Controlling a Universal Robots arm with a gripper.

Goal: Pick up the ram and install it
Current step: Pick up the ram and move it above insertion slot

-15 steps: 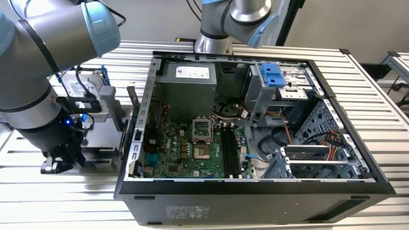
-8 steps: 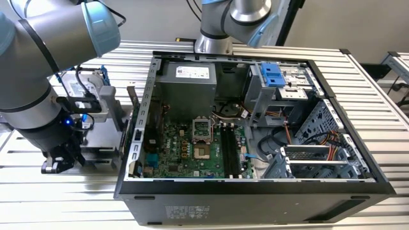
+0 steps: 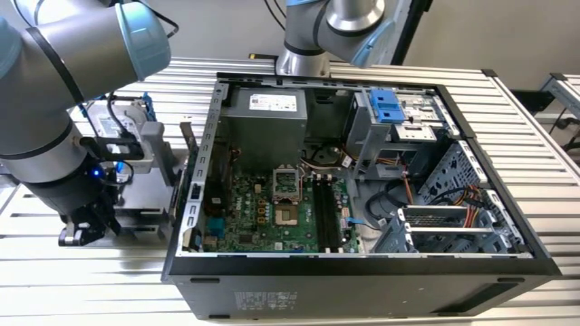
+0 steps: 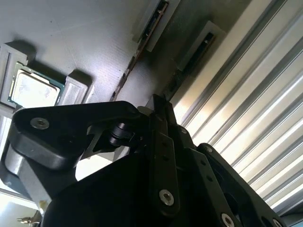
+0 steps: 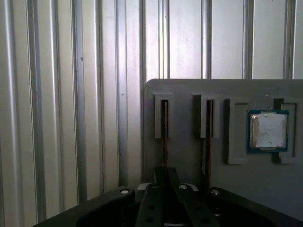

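Pincer [image 5: 165, 172] clamped on ram [image 5: 164, 135] standing edgewise in grey tray [image 5: 189, 90] slot; processor [image 5: 268, 131] in another recess.

Two ram strips [image 5: 164, 127], one processor [image 5: 268, 130], one grey holder [image 5: 189, 90], one computer case [image 3: 363, 285].

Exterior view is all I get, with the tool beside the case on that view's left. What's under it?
Observer: The first wrist view shows a grey holder with a ram and a second ram standing on edge in slots.
Operator: Which one is the tool over?
Observer: The tool lines up with the ram nearer the holder's side edge.
Operator: Anything else in the holder?
Observer: A processor lies in a recess on the far side of the second ram.
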